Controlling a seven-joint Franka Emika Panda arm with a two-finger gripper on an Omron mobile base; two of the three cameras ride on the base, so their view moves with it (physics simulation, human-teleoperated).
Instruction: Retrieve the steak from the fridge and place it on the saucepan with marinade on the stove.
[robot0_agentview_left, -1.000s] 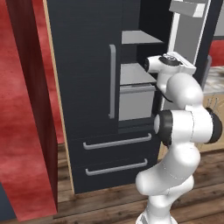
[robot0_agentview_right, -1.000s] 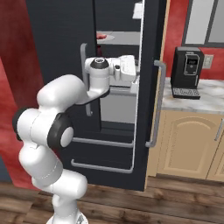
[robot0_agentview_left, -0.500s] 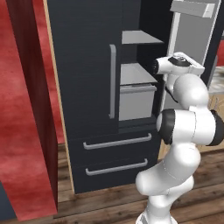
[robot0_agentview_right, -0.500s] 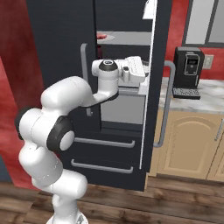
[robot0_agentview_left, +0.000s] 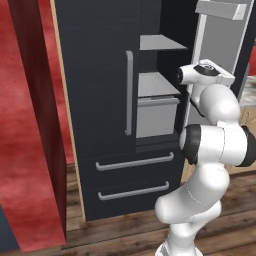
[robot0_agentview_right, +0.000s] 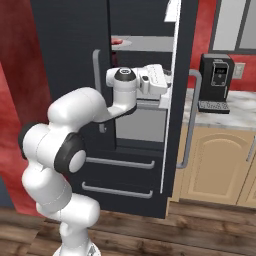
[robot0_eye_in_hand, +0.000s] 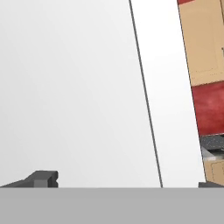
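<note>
Steak (robot0_agentview_right: 116, 42) shows as a small pink-red lump on the upper light grey shelf (robot0_agentview_right: 134, 43) inside the fridge (robot0_agentview_right: 75, 65), above and to the left of where the hand now sits in the right base view. The end effector (robot0_eye_in_hand: 127, 181) stands wide with nothing between its tips, and in the hand view it looks squarely at a pale flat surface crossed by one thin dark line, most likely the inner face of the open right door (robot0_agentview_right: 181, 95), with beige cabinets and a red wall strip beyond its edge. The main risk, as I judge it, is the wrist or hand body knocking that door edge or the front lip of the grey bin (robot0_agentview_left: 156, 116) while turning inward, since the hand is close beside both and is aimed away from the shelves. A second risk is reaching up for the meat from below and catching the underside of the shelf that carries it. Open room lies in the gap between the closed left door with its grey bar handle (robot0_agentview_left: 129, 92) and the swung-out right door; that slot looks narrow for the bulky forearm. Space above the bin and under the middle shelf (robot0_agentview_left: 155, 84) seems free except for a dark red bottle-like item at the left. The coffee machine (robot0_agentview_right: 216, 83) on the countertop (robot0_agentview_right: 225, 107) to the right is well apart and poses no concern.
</note>
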